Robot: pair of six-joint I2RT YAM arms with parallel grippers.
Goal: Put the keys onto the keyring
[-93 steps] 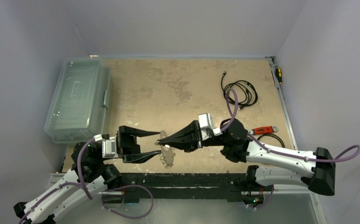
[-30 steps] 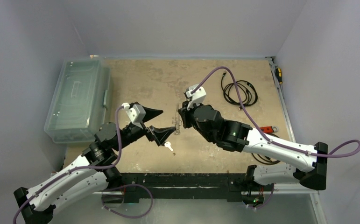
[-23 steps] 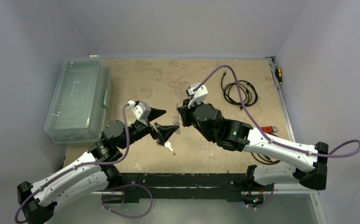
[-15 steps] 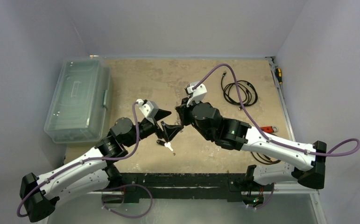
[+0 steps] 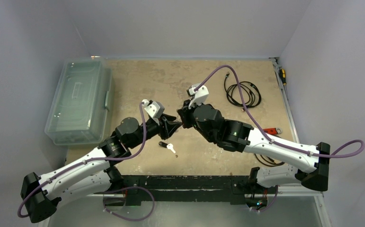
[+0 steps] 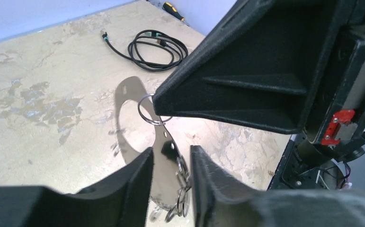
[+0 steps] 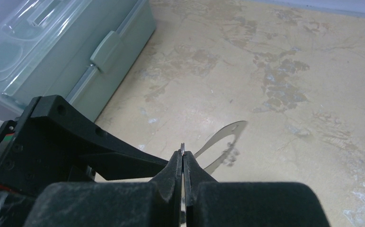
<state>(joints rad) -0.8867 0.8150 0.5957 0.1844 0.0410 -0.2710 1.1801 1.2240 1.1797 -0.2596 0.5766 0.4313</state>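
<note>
The keyring is a flat silvery crescent plate with small split rings, held in the air over the table's middle. My right gripper is shut on one small split ring at the plate's upper end; the plate's tip shows beyond its fingers. My left gripper meets it from the left, and in the left wrist view its gripper is closing on the plate's lower part from both sides. Two tiny keys lie on the table below, one black-headed and one plain silver.
A clear plastic bin stands at the left edge. A coiled black cable lies at the back right. A red-handled wrench lies by the right arm. A yellow-handled screwdriver lies along the right wall.
My left gripper has moved right and down to the keyring and narrowed around its plate. My right gripper has moved down and turned, holding the ring aloft. The keys have not moved.
</note>
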